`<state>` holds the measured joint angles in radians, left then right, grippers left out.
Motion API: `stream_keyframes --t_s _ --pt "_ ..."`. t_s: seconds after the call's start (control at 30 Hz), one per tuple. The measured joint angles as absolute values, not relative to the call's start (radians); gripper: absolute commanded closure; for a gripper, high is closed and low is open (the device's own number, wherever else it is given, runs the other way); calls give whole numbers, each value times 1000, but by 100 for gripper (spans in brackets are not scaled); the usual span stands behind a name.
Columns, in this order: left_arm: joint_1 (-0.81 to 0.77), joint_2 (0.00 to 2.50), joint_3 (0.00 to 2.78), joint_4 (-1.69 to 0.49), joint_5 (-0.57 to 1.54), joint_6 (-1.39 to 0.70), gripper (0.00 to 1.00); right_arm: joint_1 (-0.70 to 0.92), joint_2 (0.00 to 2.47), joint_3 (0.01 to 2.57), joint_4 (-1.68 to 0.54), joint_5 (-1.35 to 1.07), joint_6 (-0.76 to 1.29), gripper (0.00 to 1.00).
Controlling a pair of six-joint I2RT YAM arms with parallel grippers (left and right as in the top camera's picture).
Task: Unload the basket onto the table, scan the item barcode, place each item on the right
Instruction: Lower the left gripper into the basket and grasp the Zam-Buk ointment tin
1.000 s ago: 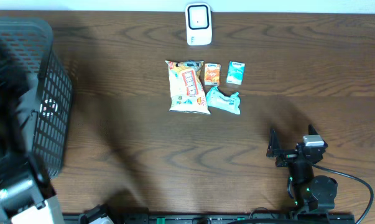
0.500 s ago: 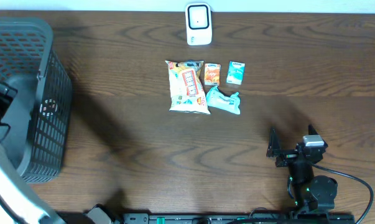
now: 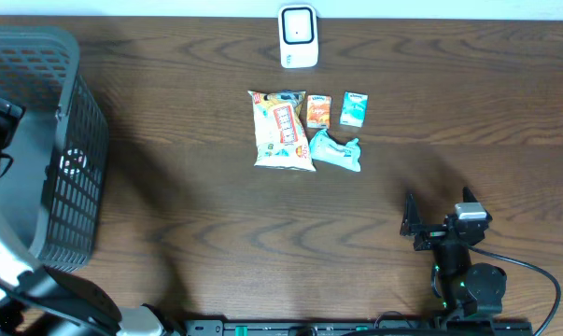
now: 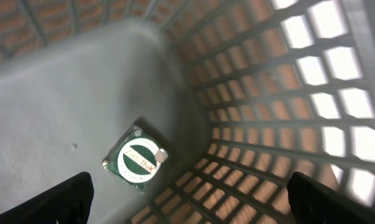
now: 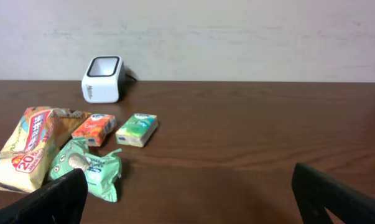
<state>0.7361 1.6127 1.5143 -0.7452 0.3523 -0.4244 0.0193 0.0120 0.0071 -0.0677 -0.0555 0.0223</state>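
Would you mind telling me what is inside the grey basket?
In the basket, a small green Zam-Buk tin lies on the floor beside the mesh wall. Overhead, the left arm hides part of the interior.

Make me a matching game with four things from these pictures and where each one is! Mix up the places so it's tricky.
Things:
1. white box-shaped barcode scanner
2. green square tin with a round label
3. small orange carton
4. mint-green crinkly packet

Places:
A. between the yellow-and-red snack bag and the small teal carton
B. inside the dark grey plastic basket
C. by itself, behind all the packets
D. on the near side of the two cartons

Pairs: 1-C, 2-B, 3-A, 4-D
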Motion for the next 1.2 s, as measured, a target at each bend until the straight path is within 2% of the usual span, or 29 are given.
stream_keyframes --t_s 0.27,0.43,0.9,1.2 --pt "617 1752 1514 -751 142 -543 2 19 12 7 -68 -56 22 1" --pt "564 1840 1514 -746 43 -535 3 19 12 7 -68 -56 22 1" --pt "567 1983 1514 -778 -16 -154 2 19 12 7 -68 -56 22 1" --pt "574 1999 1514 -800 38 33 2 19 12 7 -68 -56 22 1"
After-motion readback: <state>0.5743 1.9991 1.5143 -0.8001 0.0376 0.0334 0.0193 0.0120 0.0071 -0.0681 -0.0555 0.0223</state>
